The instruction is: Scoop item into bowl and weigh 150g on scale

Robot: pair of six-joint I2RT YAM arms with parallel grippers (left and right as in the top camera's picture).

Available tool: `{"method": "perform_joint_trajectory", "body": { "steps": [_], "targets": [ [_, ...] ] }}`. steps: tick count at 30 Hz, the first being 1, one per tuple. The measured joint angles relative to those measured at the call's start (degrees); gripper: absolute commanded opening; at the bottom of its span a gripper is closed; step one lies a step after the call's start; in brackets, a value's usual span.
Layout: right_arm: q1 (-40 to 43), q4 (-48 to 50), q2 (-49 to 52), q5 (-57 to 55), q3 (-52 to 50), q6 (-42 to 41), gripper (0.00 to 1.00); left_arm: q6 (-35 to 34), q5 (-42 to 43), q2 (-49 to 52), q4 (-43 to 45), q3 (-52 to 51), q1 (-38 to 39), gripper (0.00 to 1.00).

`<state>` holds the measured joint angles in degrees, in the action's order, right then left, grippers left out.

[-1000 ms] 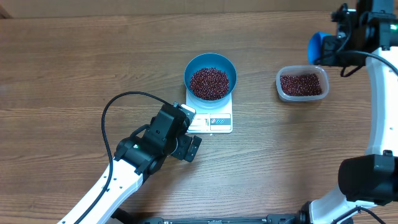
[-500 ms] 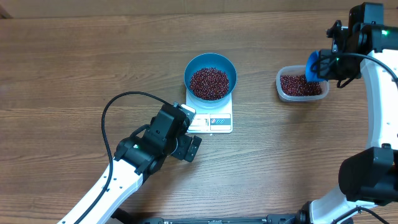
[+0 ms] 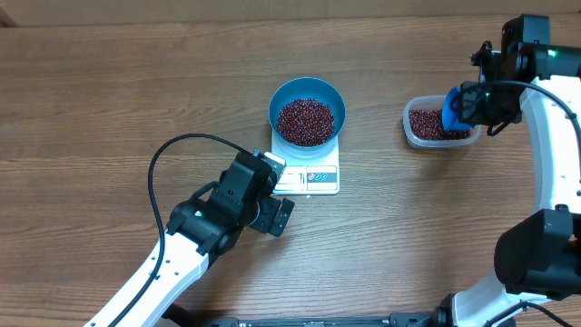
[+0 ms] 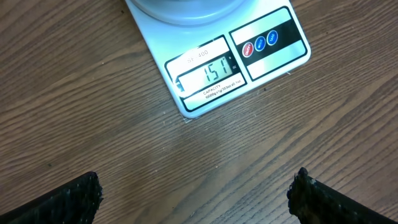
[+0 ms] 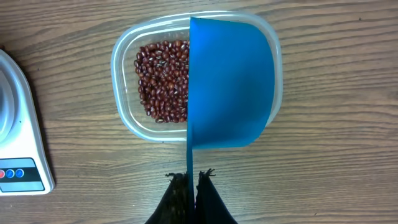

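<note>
My right pincer (image 5: 191, 177) is clamped on the blue scoop (image 5: 231, 81), which reaches straight ahead over the tub (image 5: 122, 115) of beans (image 5: 163, 81). The filled bowl (image 3: 281, 100) on the scale (image 3: 318, 177) lies well to its left. My left pincer (image 4: 193, 186) gapes wide, nearer it.

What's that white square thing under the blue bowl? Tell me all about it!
It is a small flat white plastic-looking square kitchen scale, lying level on the brown wooden table. The round deep blue bowl holding small dark red-brown beans sits on its back part. Along its front edge are a grey display, reading what looks like 151, and a black strip with one red and two blue buttons. Nothing else touches it.
</note>
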<state>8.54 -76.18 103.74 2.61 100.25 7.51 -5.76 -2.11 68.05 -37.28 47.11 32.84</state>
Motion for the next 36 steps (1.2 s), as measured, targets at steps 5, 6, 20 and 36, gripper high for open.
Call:
{"method": "perform_joint_trajectory", "body": {
  "steps": [5,6,20,36],
  "targets": [
    [0.0,-2.86,0.02,2.19,4.33,0.02,0.04,0.0,0.0,0.0,-0.02,0.0,0.0,1.0],
    [-0.04,-3.17,0.0,3.72,7.21,0.04,0.04,0.0,0.0,0.0,0.0,0.0,0.0,1.0],
    [-16.22,-1.36,-0.72,15.61,19.37,4.61,0.04,-0.02,0.0,0.0,-0.02,0.0,0.0,1.0],
    [-25.73,-1.97,0.61,12.9,19.37,5.64,0.04,-0.02,0.0,0.0,0.0,0.0,0.0,1.0]
  ]
}}
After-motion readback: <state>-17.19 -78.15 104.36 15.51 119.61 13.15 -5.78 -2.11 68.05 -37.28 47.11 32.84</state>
